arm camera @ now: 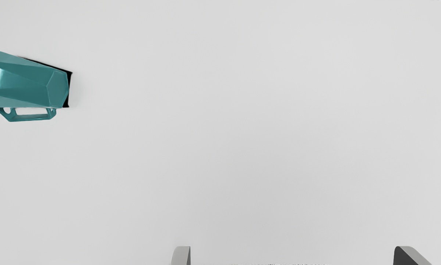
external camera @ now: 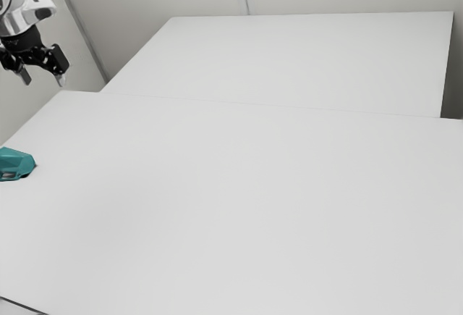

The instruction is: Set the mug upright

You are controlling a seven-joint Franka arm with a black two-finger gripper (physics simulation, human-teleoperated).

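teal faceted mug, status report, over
Black two-finger gripper open, holding nothing. Teal faceted mug on its side on white table. No obstruction seen.

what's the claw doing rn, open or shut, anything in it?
Claw: open, holding nothing, up above the table; the mug lies on its side, away from the fingers.
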